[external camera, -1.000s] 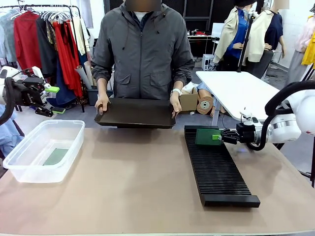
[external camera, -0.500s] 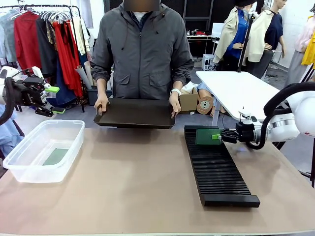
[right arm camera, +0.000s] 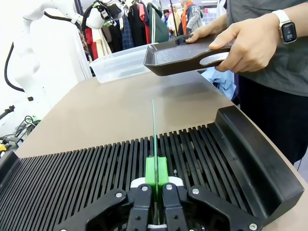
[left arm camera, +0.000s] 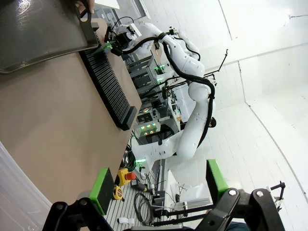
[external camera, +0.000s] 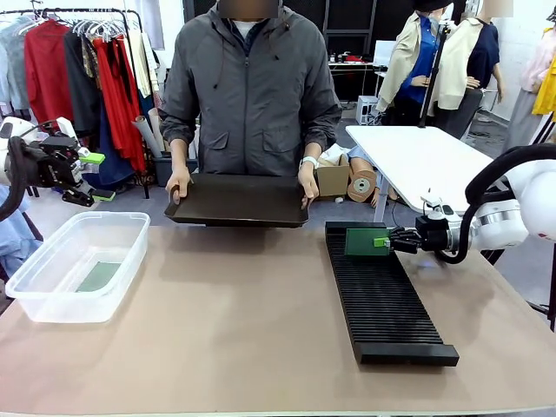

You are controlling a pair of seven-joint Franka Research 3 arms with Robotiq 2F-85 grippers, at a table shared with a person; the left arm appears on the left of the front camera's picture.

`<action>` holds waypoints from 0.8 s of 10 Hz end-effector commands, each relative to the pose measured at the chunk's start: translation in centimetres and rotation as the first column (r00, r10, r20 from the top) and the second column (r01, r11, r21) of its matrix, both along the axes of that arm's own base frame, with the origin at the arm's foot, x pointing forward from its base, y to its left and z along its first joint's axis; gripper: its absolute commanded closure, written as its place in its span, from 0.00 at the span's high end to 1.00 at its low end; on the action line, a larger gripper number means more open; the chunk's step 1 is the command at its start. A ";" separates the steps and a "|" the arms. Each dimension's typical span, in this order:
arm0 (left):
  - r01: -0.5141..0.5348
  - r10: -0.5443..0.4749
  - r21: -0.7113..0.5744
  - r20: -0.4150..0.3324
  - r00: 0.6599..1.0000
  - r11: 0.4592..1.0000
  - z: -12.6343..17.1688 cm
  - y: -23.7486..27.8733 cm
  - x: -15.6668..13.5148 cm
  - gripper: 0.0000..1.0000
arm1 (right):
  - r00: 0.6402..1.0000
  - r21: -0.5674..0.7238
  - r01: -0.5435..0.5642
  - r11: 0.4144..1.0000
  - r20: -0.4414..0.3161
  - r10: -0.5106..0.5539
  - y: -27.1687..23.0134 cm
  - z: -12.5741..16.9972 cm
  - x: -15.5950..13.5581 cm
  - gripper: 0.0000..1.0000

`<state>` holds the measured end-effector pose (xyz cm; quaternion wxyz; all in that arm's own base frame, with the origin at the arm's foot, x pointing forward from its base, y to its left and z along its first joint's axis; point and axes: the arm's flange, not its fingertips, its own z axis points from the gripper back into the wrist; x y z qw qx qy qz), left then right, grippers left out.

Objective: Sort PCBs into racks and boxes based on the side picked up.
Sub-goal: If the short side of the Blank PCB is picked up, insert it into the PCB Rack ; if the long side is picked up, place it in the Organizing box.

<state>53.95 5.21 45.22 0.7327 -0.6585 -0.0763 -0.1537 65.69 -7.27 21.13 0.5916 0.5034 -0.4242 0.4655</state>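
From my seat, nearest me on the tabletop lies the rack, running away from the robot on its right side so the slots cross its length and a board can drop in on edge. At the rack's far end my right claw is clamped on a PCB, pads pinched together on its edge; in the right wrist view the board stands upright and thin-on, lined up with a slot, which I judge is why the wrist is turned this way: it is being seated or is about to be let go. Across on the robot's left sits the box with another PCB lying flat on its floor, the home for boards picked up by the other face. My left claw hangs raised beyond the box, out past the tabletop's edge, fingers spread apart and empty, parked clear, I think, until a board comes its way. Farthest off, the person holds a black tray level in both hands over the far edge; I see no boards on it.
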 end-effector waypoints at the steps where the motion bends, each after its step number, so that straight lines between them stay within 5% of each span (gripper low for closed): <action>1: -0.001 0.001 0.008 -0.003 1.000 1.000 0.2 0.0 -0.1 1.00 | 0.999 -0.080 0.043 0.996 0.026 -0.041 0.6 -0.9 -0.5 0.00; 6: -0.001 0.001 0.008 -0.003 1.000 1.000 0.2 0.0 -0.1 1.00 | 0.998 -0.068 0.064 0.996 0.013 -0.064 0.0 -1.4 -0.6 0.00; 8: -0.001 0.001 0.008 -0.003 1.000 1.000 0.2 0.0 -0.1 1.00 | 0.996 -0.017 0.086 0.996 0.007 -0.086 -0.3 -0.9 -0.5 0.34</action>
